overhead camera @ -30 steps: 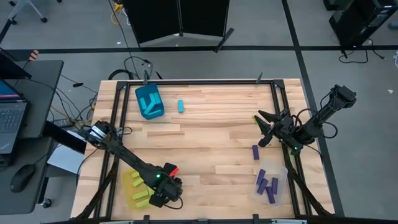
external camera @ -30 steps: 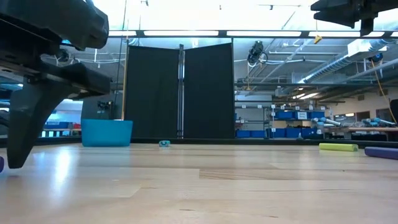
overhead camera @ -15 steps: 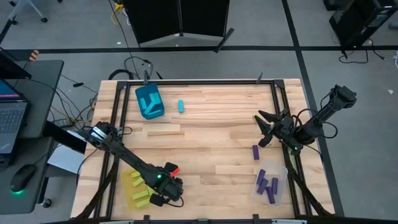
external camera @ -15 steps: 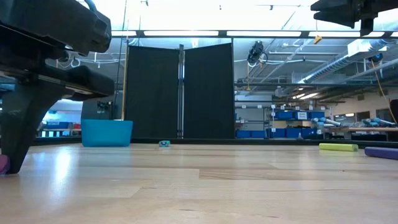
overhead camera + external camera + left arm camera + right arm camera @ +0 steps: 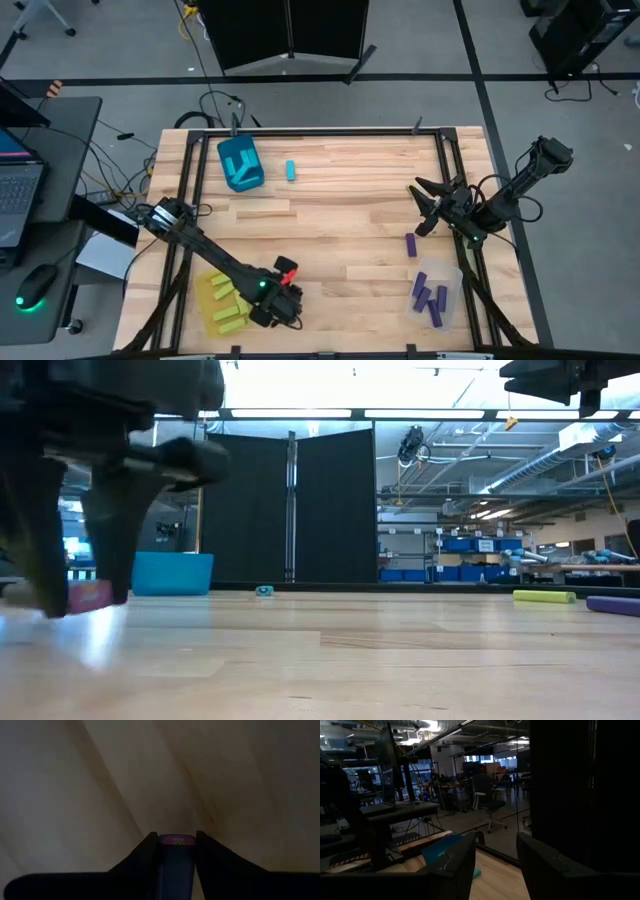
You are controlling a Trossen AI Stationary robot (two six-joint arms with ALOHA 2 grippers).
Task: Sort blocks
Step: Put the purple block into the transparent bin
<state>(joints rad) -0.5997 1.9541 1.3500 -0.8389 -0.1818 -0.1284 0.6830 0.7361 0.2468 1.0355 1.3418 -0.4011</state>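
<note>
My left gripper (image 5: 277, 303) is near the table's near edge, just right of the yellow bin (image 5: 222, 302) holding lime blocks, and is shut on a purple block (image 5: 176, 862), which also shows in the low view (image 5: 88, 596). My right gripper (image 5: 424, 207) hovers open by the right edge, fingers apart in its wrist view (image 5: 495, 857). One cyan block (image 5: 291, 170) lies flat beside the teal bin (image 5: 240, 163). A loose purple block (image 5: 411, 245) lies flat above the clear bin (image 5: 434, 293), which holds several purple blocks. A lime block (image 5: 544, 596) lies flat on the table at the right. My left gripper pinches the purple block between its two fingers (image 5: 145, 857), which lie along its long sides; its end face (image 5: 176, 840) shows between the tips. The fingers (image 5: 115, 530) come from above, pointing down. The block (image 5: 88, 596) sits low over the wood; whether it touches the table, I cannot tell.
Bare wood fills the table's middle (image 5: 340, 225). A black metal frame (image 5: 320, 131) runs around the table edges. The left arm (image 5: 200, 250) slants across the near left corner. A desk with a laptop (image 5: 20, 200) stands left of the table.
My left gripper has moved toward the table's right edge, away from the yellow bin, and has turned about. The purple block, which lay at one fingertip a second ago, has travelled with it between the fingers. The right arm has kept still.
</note>
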